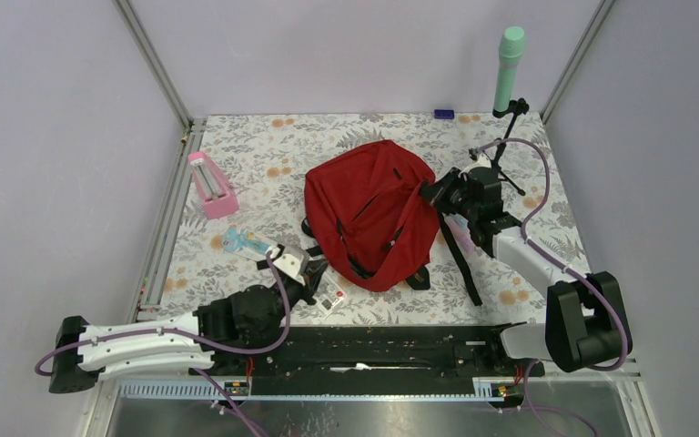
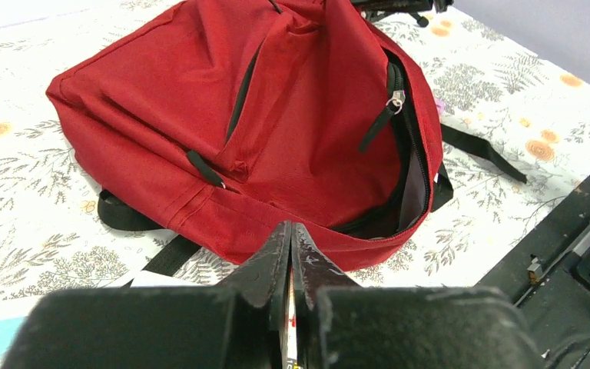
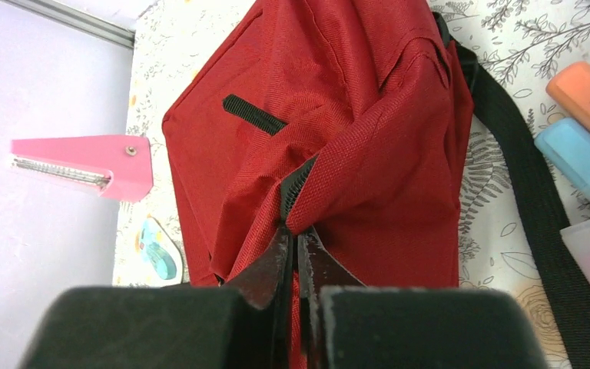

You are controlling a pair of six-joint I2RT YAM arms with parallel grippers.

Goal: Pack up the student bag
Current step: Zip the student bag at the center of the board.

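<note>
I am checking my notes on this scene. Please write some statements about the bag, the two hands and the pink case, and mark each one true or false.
1. The student bag is open, and its grey lining shows. True.
2. The right hand is shut on the red fabric of the bag. True.
3. The left hand is wide open. False: its fingers are pressed together.
4. The pink case lies inside the bag. False: it lies on the table, left of the bag and apart from it.
</note>
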